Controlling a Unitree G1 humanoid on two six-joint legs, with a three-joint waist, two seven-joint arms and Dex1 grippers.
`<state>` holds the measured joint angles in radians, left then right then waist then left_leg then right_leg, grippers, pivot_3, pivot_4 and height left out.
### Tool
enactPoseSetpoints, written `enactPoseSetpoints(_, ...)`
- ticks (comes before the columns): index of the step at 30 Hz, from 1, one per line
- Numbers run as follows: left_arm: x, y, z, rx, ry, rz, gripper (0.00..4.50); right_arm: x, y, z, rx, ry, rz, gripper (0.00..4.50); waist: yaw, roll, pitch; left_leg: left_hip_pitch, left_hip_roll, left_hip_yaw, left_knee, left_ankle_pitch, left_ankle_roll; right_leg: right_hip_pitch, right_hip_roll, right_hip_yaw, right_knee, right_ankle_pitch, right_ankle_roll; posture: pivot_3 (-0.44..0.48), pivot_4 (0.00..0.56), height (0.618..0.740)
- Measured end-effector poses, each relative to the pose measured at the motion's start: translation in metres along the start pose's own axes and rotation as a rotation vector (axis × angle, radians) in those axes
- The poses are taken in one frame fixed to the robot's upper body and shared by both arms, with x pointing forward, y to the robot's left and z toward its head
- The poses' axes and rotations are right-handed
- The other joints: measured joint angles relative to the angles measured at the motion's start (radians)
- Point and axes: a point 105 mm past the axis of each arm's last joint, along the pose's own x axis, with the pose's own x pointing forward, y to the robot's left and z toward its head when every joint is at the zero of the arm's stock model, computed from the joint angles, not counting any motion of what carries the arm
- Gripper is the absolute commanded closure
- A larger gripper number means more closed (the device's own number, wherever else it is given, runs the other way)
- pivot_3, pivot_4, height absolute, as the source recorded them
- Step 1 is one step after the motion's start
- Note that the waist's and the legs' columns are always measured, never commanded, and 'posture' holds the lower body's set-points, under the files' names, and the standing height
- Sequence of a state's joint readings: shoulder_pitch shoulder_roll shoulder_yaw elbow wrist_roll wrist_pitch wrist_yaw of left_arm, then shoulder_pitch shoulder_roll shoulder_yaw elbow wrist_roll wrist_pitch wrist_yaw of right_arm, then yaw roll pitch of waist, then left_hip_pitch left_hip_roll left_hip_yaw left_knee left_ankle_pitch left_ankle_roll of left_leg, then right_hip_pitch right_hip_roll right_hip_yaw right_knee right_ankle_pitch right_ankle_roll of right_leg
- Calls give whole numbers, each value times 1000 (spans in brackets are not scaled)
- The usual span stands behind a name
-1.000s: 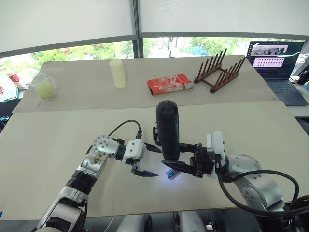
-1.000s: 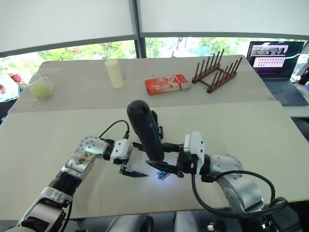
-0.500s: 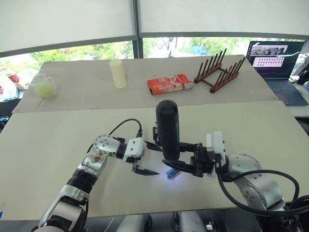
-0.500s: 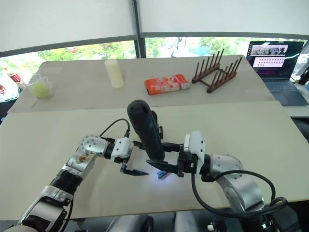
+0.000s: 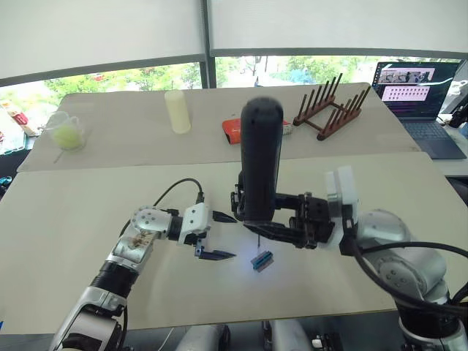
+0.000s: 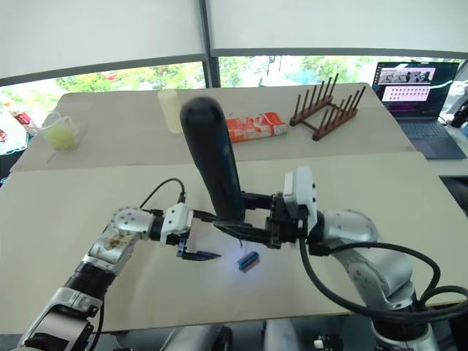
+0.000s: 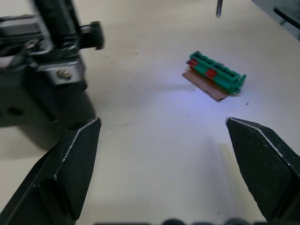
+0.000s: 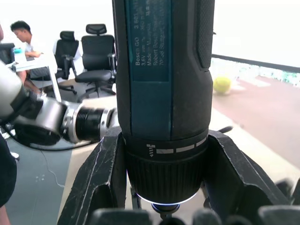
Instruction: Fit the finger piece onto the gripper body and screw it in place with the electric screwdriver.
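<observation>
Two hands: right hand [image 5: 281, 219] clamps the electric screwdriver [image 5: 260, 164]; left hand [image 5: 219, 235] spread, empty.

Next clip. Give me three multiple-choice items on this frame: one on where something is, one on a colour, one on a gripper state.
1. Where is the electric screwdriver?
A. Flat on the table
B. Upright in the right gripper
C. In the wooden rack

2. What colour is the small connector block on the table?
A. Green with red
B. Yellow
C. White

3. How is the left gripper?
A. Shut on the block
B. Shut on the screwdriver
C. Open, holding nothing

Key: 1 B, its fingers clamp the tool's lower end; 2 A, the left wrist view shows it; 3 C, its fingers stand wide apart over bare table.
</observation>
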<state>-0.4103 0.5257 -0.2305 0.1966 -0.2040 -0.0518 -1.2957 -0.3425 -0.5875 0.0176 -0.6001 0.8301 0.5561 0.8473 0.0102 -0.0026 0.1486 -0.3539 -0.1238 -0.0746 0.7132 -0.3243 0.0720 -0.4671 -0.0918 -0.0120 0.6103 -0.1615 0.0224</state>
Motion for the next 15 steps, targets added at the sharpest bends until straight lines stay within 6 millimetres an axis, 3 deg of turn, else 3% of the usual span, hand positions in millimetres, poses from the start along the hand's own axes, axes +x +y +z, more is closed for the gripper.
enactPoseSetpoints(7,-12,17,-6,-138,-24,208,0,11,-6,24,-11,-16,50,2595,5,0,0,0,0,0,1,0,0,1,0,-1,0,0,0,0,150,740)
enactPoseSetpoints(11,0,31,-1,-189,-77,291,0,13,-10,27,-4,-10,48,2595,5,0,0,0,-1,0,1,0,1,1,0,-1,0,0,0,0,150,740)
enactPoseSetpoints(15,26,38,1,-247,-129,331,0,13,-14,26,7,0,40,2595,4,-1,0,0,-1,0,1,0,1,1,-1,-1,0,0,1,0,150,740)
